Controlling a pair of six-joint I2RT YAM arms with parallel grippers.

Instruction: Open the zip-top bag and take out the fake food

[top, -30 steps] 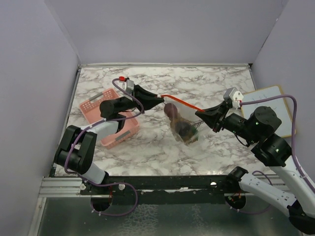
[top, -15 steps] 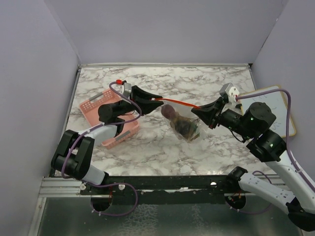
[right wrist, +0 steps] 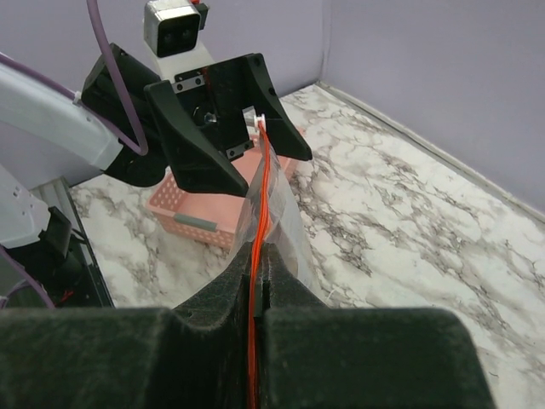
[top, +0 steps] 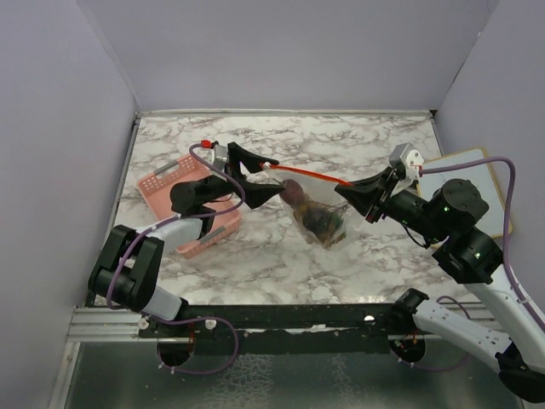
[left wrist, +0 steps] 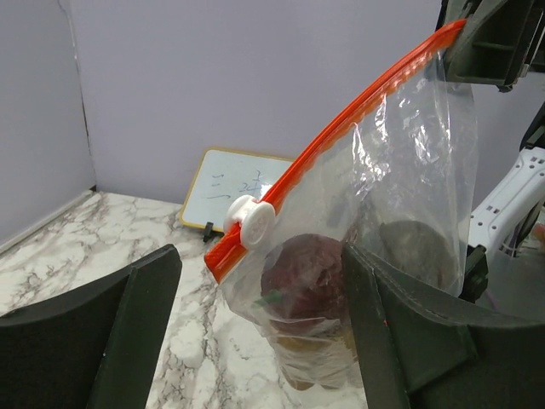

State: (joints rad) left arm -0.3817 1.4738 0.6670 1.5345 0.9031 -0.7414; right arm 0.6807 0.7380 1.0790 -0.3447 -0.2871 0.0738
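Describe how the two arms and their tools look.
The left arm and right arm both have white links joined by bulky black joints. A thin purple cable loops along each. The left tool and right tool are matte black with broad, wedge-shaped fingers, and a small white camera block sits on each wrist.

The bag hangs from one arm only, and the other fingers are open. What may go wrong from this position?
1. Only the right fingers pinch the clear crinkly plastic bag, at one end of its thin orange-red zip strip. The dark maroon round fruit sits low inside, so the strip may slip out.
2. The left fingers stand open on either side of the white slider without touching it. If they close here, they may catch loose plastic or the fruit instead.
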